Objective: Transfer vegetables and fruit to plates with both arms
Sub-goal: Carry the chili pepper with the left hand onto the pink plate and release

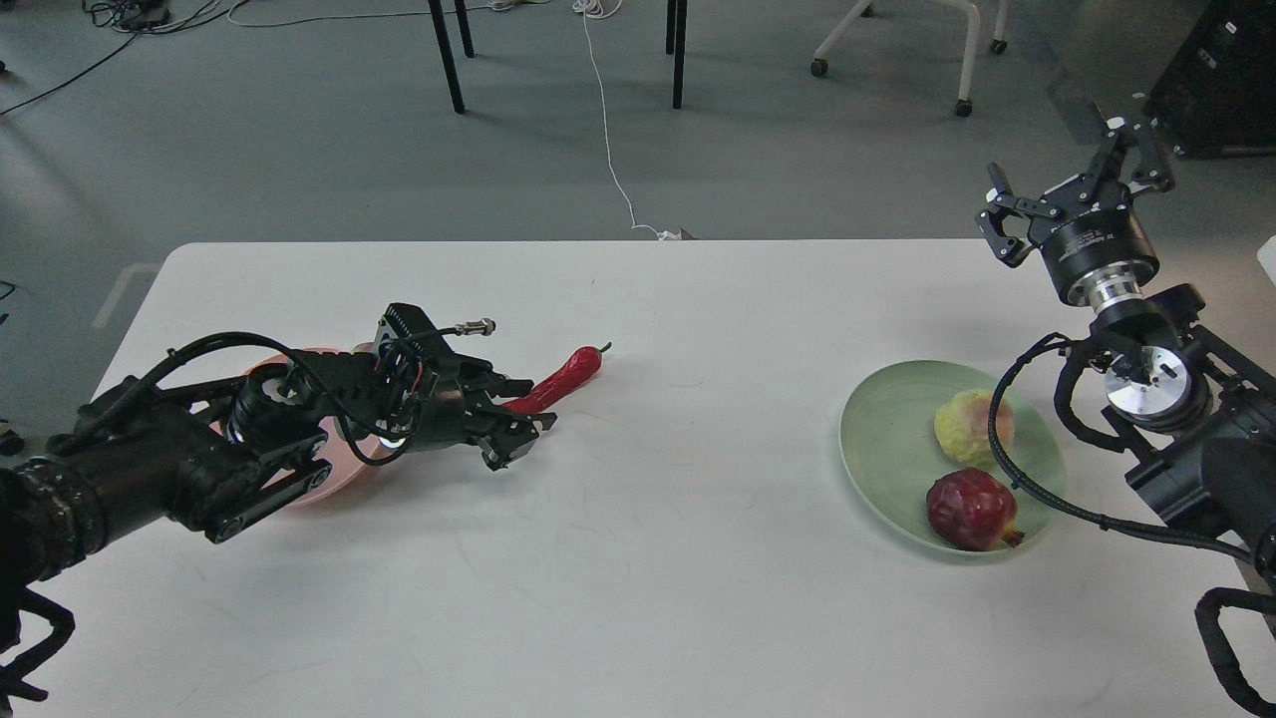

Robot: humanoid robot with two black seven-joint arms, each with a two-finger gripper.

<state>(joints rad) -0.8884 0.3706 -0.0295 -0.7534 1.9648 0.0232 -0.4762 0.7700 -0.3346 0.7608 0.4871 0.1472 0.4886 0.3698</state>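
The red chili pepper (563, 376) lies on the white table left of centre. My left gripper (511, 413) is open, with one finger on each side of the chili's tail end. The pale pink plate (311, 496) shows only in parts behind my left arm. The eggplant is hidden. The pale green plate (885, 439) at the right holds the yellow-green fruit (972, 427) and the dark red fruit (969, 509). My right gripper (1072, 189) is open and empty, raised above the table's far right corner.
The white table (658, 558) has its far edge just behind the chili and plates. Beyond it are table legs, a chair base and a white cable (610, 150) on the grey floor. My right arm's cable (1007, 469) loops over the green plate.
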